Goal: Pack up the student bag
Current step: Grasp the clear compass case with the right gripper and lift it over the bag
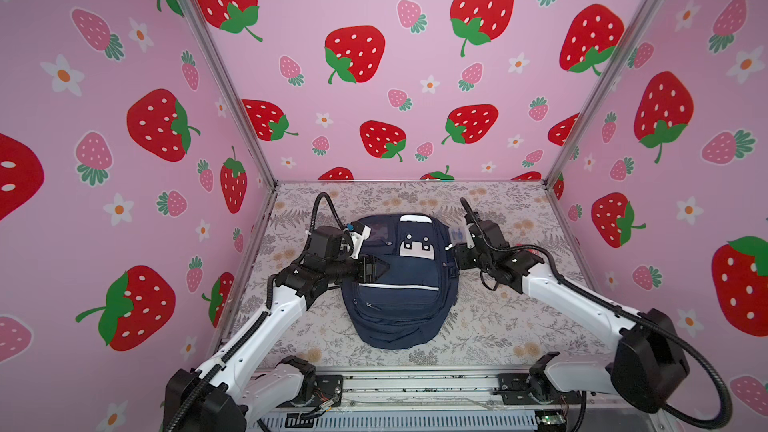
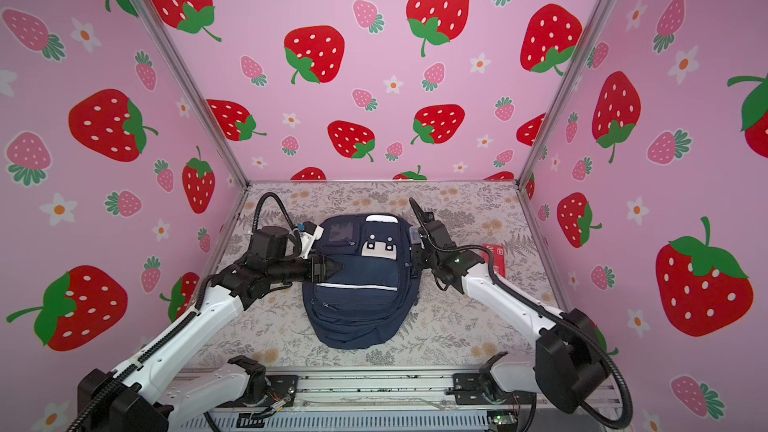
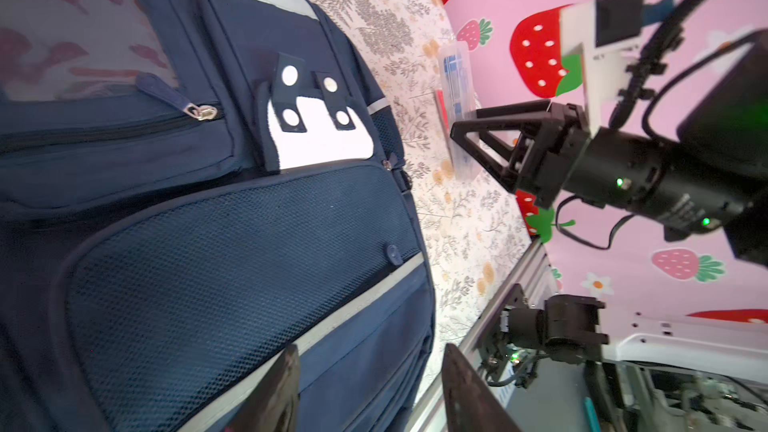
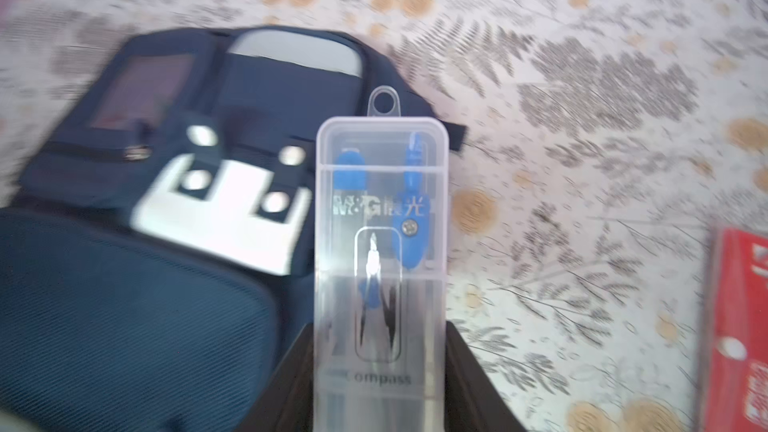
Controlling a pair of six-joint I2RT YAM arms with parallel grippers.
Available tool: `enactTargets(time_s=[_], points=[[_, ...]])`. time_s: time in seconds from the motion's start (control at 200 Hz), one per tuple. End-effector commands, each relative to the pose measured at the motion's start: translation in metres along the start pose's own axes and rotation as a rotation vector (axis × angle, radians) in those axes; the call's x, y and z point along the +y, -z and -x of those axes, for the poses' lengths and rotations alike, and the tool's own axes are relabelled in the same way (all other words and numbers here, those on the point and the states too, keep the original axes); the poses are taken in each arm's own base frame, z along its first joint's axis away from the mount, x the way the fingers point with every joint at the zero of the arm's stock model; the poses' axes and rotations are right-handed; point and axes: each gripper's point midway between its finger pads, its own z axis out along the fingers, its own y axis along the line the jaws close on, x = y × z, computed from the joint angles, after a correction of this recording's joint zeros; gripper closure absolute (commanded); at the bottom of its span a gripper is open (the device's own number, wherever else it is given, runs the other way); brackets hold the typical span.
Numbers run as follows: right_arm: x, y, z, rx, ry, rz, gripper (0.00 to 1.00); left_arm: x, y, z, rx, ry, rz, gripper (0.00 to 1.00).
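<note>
Packing barely begun; student bag (image 1: 399, 297) looks shut.
My right claw (image 4: 378, 347) grips the compass case (image 4: 382, 222); left claw (image 3: 370, 367) wide, empty.

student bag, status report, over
Left gripper open over student bag, flat, visible zips shut. Right gripper shut on compass case. Red packet off to the side.

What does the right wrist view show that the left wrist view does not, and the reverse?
Only the right wrist view: the word "Compass" printed on the clear plastic compass case, which the right gripper holds. Only the left wrist view: that gripper seen from outside, and the left gripper open over the navy-blue fabric backpack. Both: the backpack, its white face patch, the case, the floral tablecloth.
</note>
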Motion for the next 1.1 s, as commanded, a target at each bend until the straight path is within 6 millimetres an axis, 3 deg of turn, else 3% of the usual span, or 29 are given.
enactTargets(time_s=[0.0, 0.095, 0.295, 0.64, 1.095], points=[[0.048, 0.011, 0.003, -0.039, 0.102, 0.121, 0.75, -0.021, 0.002, 0.012, -0.038, 0.053, -0.167, 0.43], [0.076, 0.010, -0.006, -0.035, 0.174, 0.183, 0.77, -0.023, 0.006, 0.023, -0.067, 0.103, -0.241, 0.41], [0.095, 0.002, -0.022, -0.010, 0.212, 0.263, 0.79, -0.030, 0.008, 0.030, -0.078, 0.135, -0.347, 0.39], [0.129, 0.026, -0.016, -0.035, 0.293, 0.382, 0.78, -0.047, 0.007, 0.023, -0.045, 0.102, -0.421, 0.37], [0.166, 0.049, -0.018, -0.053, 0.367, 0.472, 0.76, -0.029, -0.011, 0.015, 0.022, 0.180, -0.367, 0.39]])
